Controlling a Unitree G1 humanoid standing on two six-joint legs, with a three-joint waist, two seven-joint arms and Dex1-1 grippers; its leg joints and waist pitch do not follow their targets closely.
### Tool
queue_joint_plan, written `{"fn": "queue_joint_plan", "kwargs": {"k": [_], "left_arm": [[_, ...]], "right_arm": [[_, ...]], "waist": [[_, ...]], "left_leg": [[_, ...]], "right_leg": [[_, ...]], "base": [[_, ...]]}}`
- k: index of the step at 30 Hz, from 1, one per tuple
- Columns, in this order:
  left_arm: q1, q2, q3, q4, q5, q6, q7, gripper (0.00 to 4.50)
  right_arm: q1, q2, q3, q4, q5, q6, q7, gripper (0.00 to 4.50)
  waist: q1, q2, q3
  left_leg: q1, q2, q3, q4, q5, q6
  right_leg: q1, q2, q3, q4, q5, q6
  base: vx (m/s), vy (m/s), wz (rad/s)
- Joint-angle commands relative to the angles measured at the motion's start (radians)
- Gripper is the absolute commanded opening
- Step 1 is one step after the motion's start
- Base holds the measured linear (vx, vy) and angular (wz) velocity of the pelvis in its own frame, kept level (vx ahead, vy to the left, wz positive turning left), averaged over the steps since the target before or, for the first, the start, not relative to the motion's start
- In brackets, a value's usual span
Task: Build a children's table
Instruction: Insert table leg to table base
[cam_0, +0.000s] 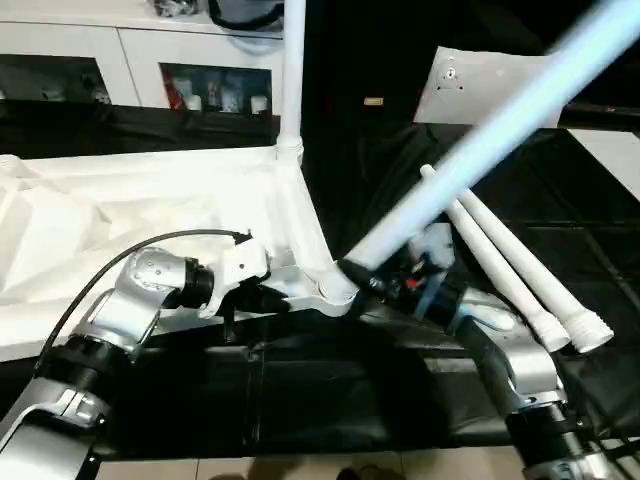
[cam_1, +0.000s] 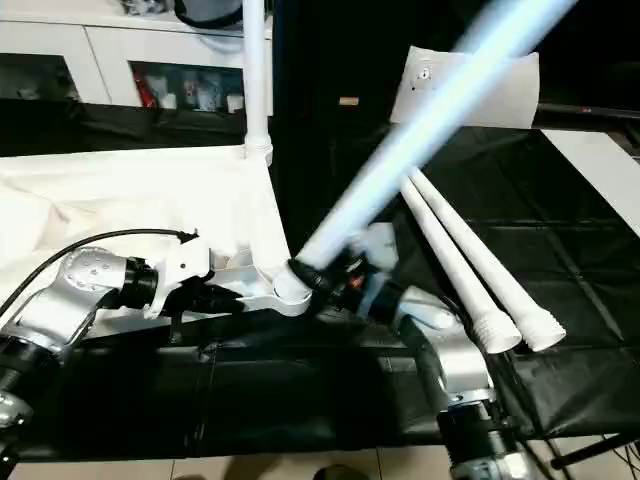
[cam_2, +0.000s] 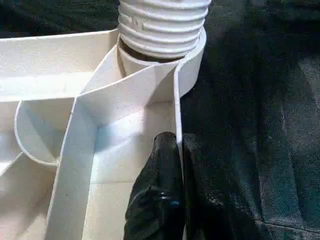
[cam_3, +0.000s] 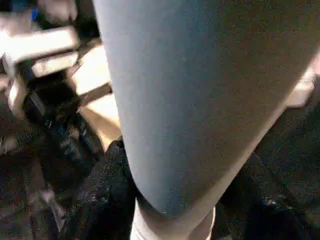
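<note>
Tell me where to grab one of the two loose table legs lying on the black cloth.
Judging by its pose, take the nearer loose leg around its plain mid-shaft, coming from above. It lies flat, close beside the other leg, so side access looks tight, and its ribbed end looks harder to grip.

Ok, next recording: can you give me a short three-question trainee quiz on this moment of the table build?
1. How many long white tapered plastic legs lie loose on the black cloth?
2. True or false: the held leg in the right claw stands upright.
3. What does the left claw pinch? A) a loose leg B) the rim of the white ribbed plastic tabletop C) a cable

Key: 1 two; 2 false, it is tilted; 3 B.
</note>
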Motion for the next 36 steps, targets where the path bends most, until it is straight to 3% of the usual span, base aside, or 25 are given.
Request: {"fn": "queue_joint_plan", "kwargs": {"k": [1,3,4,5,6,7,8,9,10,15,28,36], "left_arm": [[-0.030,0.019,0.012,0.009,0.022,-0.026,0.002,0.00],[-0.030,0.019,0.010,0.009,0.024,-0.029,0.002,0.00],[-0.029,0.019,0.009,0.008,0.025,-0.029,0.002,0.00],[-0.027,0.021,0.009,0.006,0.025,-0.029,0.001,0.00],[-0.024,0.023,0.009,0.003,0.025,-0.030,-0.001,0.00],[-0.023,0.024,0.009,0.001,0.025,-0.030,-0.002,0.00],[-0.021,0.026,0.010,-0.002,0.025,-0.030,-0.003,0.00],[-0.020,0.029,0.008,-0.004,0.025,-0.032,-0.009,0.00],[-0.018,0.034,0.007,-0.010,0.025,-0.033,-0.015,0.00],[-0.030,0.044,-0.012,-0.017,0.015,-0.069,-0.085,0.00],[-0.117,0.050,-0.074,0.075,0.065,-0.168,-0.202,0.00],[-0.148,0.048,-0.078,0.128,0.080,-0.196,-0.214,0.00]], "right_arm": [[0.047,-0.064,0.072,0.072,-0.124,0.027,0.029,1.89],[0.033,-0.069,0.091,0.073,-0.132,0.029,0.048,1.89],[0.024,-0.070,0.099,0.077,-0.132,0.033,0.061,1.89],[0.014,-0.070,0.107,0.085,-0.131,0.034,0.074,1.89],[-0.002,-0.069,0.117,0.095,-0.126,0.039,0.096,1.89],[-0.007,-0.069,0.120,0.098,-0.123,0.041,0.103,1.89],[-0.012,-0.068,0.124,0.100,-0.120,0.043,0.113,1.89],[-0.026,-0.067,0.129,0.112,-0.114,0.046,0.129,1.89],[-0.037,-0.065,0.134,0.120,-0.106,0.050,0.145,1.89],[-0.092,-0.056,0.149,0.182,-0.065,0.058,0.270,1.89],[-0.118,-0.096,0.235,0.220,-0.090,0.052,0.480,1.89],[-0.136,-0.074,0.224,0.247,-0.093,0.048,0.486,1.89]], "waist": [[-0.003,0.022,-0.057],[-0.004,0.014,-0.057],[-0.003,0.017,-0.057],[-0.005,0.011,-0.056],[-0.005,0.015,-0.056],[-0.007,0.005,-0.053],[-0.005,0.012,-0.053],[-0.005,0.012,-0.053],[-0.007,0.004,-0.046],[-0.010,0.008,-0.036],[-0.005,0.007,-0.025],[-0.007,0.009,-0.029]], "left_leg": [[-0.014,0.070,-0.002,-0.089,-0.078,0.027],[-0.016,0.072,-0.002,-0.090,-0.077,0.035],[-0.015,0.072,-0.003,-0.089,-0.074,0.036],[-0.016,0.073,-0.003,-0.090,-0.077,0.040],[-0.015,0.074,-0.003,-0.090,-0.081,0.042],[-0.017,0.073,-0.002,-0.090,-0.085,0.047],[-0.016,0.074,-0.003,-0.091,-0.088,0.048],[-0.016,0.074,-0.003,-0.090,-0.088,0.048],[-0.019,0.075,-0.003,-0.093,-0.092,0.053],[-0.017,0.077,-0.004,-0.096,-0.112,0.068],[-0.011,0.082,-0.004,-0.106,-0.130,0.071],[-0.007,0.083,0.001,-0.107,-0.052,0.091]], "right_leg": [[0.066,-0.080,0.044,-0.065,-0.208,-0.240],[0.066,-0.081,0.045,-0.065,-0.209,-0.237],[0.066,-0.083,0.046,-0.063,-0.205,-0.239],[0.065,-0.082,0.045,-0.064,-0.207,-0.240],[0.064,-0.083,0.045,-0.063,-0.212,-0.244],[0.063,-0.083,0.045,-0.066,-0.219,-0.243],[0.063,-0.085,0.046,-0.066,-0.229,-0.243],[0.062,-0.085,0.046,-0.066,-0.231,-0.242],[0.060,-0.085,0.046,-0.067,-0.242,-0.239],[0.054,-0.086,0.048,-0.071,-0.260,-0.243],[0.050,-0.089,0.049,-0.078,-0.280,-0.243],[0.054,-0.091,0.043,-0.072,-0.148,-0.285]], "base": [[0.000,0.000,0.00],[0.000,0.000,0.00],[0.000,0.000,0.00],[0.000,0.000,0.00],[0.000,0.000,0.00],[0.000,0.000,0.00],[0.000,0.000,0.00],[0.000,0.000,0.00],[0.000,0.000,0.00],[0.000,0.000,0.00],[0.000,0.000,0.00],[0.000,0.000,0.00]]}}
